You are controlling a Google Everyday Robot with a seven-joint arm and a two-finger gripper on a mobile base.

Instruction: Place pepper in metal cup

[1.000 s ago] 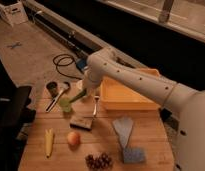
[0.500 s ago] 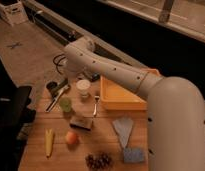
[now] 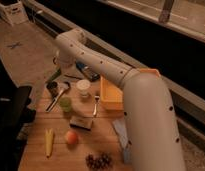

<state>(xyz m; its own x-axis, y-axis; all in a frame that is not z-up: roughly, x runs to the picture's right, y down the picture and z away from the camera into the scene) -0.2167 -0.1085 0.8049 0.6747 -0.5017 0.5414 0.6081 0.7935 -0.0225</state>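
The white arm [image 3: 121,85] reaches from the near right across the tabletop [image 3: 63,156] to its far left corner. There the end effector [image 3: 59,71] hangs, closed on the pepper [image 3: 52,78], which slants down to the left from it. The metal cup [image 3: 52,89] stands just below the pepper's lower end, left of a white cup [image 3: 83,88].

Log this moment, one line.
gripper: over dull grey metal cup | slender dark-green pepper: tilted at gripper, above cup | state: unplaced
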